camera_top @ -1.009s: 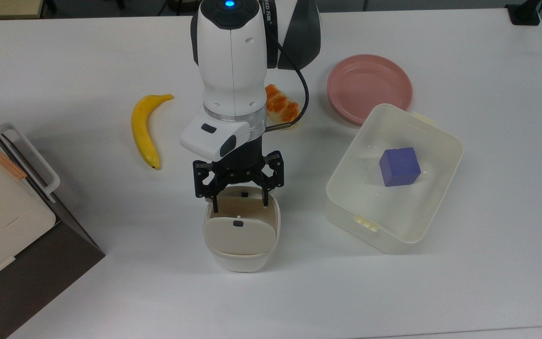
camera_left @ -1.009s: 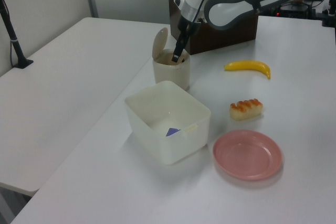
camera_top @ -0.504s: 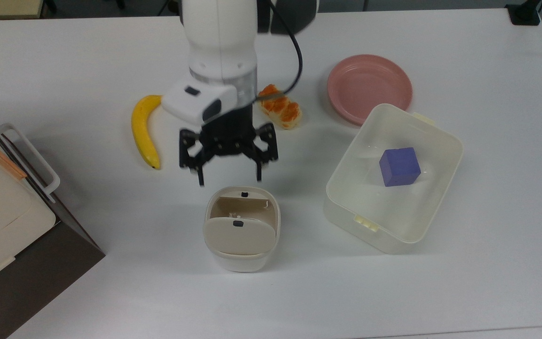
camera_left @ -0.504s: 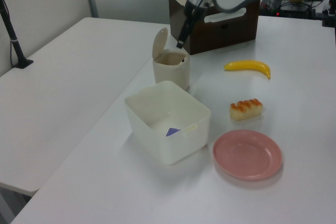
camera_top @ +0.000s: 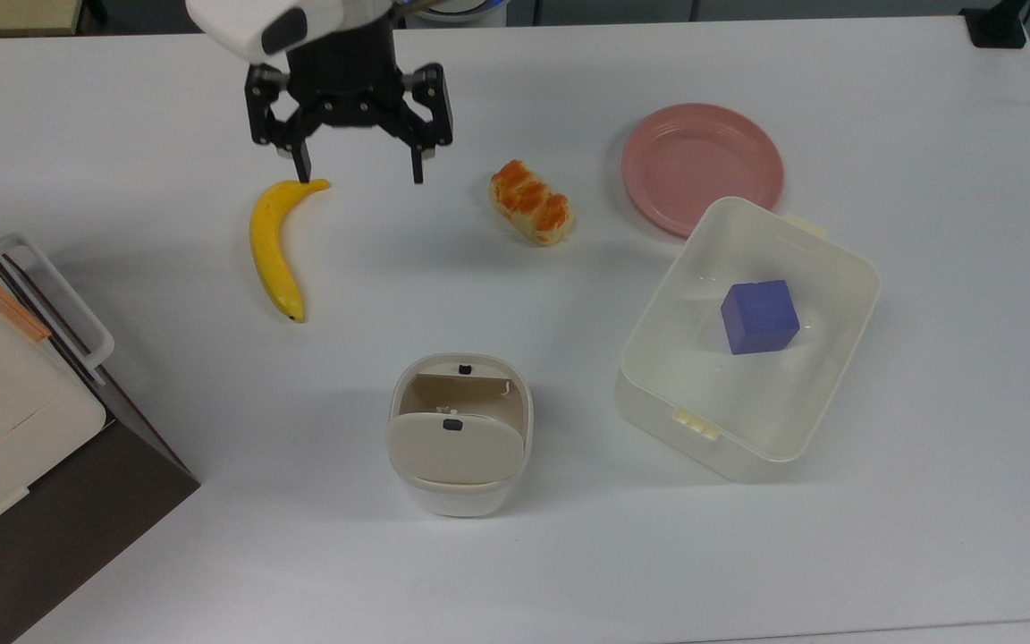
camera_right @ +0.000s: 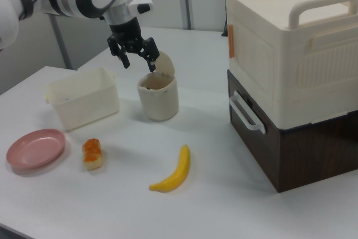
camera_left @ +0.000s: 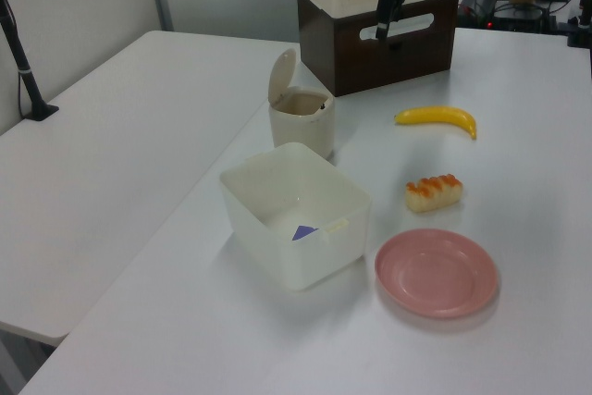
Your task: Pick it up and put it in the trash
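Trash [camera_top: 460, 436]: near worktop [camera_top: 882, 555] edge, lid swung up, a white speck inside, probably the paper wad [camera_top: 445, 385].
Risk: lid left tipped open; wad could spill if bumped.
Tool [camera_top: 358, 172]: fingers spread, empty, far side by banana [camera_top: 275, 243].
Change: a second ago it stood inside the trash mouth; now raised and withdrawn.

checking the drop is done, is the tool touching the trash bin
Apart. In the right view the open tool hangs above and to the right view's left of the trash bin, with table visible between them in the top view.
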Robot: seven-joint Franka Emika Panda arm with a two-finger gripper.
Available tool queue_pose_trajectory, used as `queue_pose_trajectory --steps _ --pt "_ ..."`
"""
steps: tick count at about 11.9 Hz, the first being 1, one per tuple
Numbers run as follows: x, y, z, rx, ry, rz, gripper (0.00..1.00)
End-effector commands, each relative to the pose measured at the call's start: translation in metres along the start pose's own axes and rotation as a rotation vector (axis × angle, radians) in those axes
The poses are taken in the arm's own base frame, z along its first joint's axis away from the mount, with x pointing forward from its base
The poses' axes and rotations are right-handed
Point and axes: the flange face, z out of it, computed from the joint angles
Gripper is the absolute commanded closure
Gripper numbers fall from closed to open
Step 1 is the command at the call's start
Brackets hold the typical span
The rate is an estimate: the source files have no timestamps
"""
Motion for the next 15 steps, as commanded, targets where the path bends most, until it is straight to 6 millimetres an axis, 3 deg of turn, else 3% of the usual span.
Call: queue_pose_trajectory --steps 1,3,8,11,15 --pt "-0.022 0.016 -0.017 -0.009 -0.039 0.046 0.0" --pt "-0.026 0.018 -0.025 -0.008 -0.036 0.044 0.0" --pt "-0.039 0.018 -0.022 -0.003 -0.131 0.044 0.0" --pt "-0.045 0.025 -0.04 0.009 -0.106 0.058 0.0" --pt "-0.045 0.012 -0.042 0.019 -0.105 0.05 0.0"
